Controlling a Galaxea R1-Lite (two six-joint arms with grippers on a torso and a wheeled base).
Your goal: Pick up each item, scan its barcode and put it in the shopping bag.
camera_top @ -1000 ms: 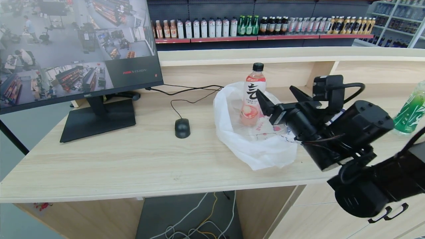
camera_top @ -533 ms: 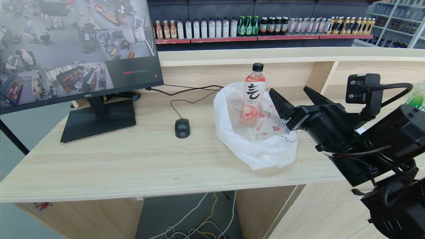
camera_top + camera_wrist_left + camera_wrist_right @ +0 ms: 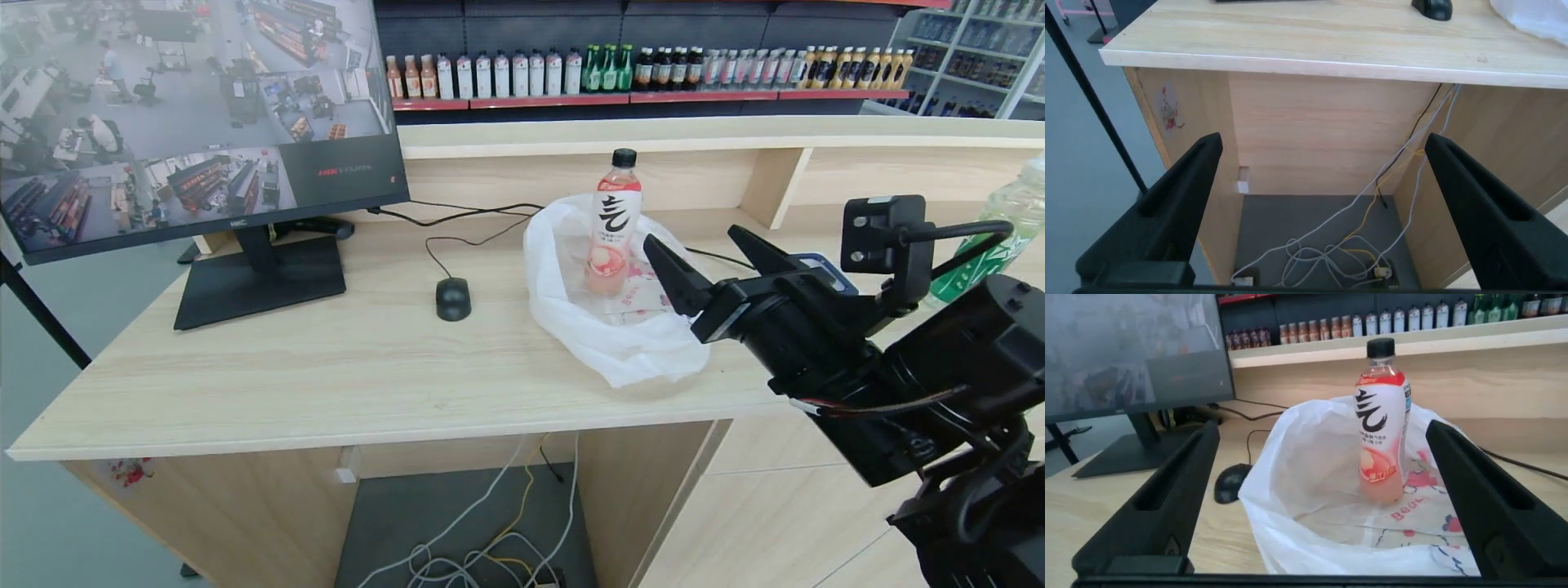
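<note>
Head view: the right gripper, jaws apart and empty, has drawn back from the bottle, upright in the bag. Left gripper also spread. Green bottle likely next.

Wooden counter: shopping bag, mouse, monitor

Peach drink bottle: pink liquid, black cap, white label w/ red band, upright inside shopping bag. Bag: thin white plastic, crumpled, mouth open, on counter right of centre, nr front edge. Green bottle at counter's far right, outside bag, well apart.
</note>
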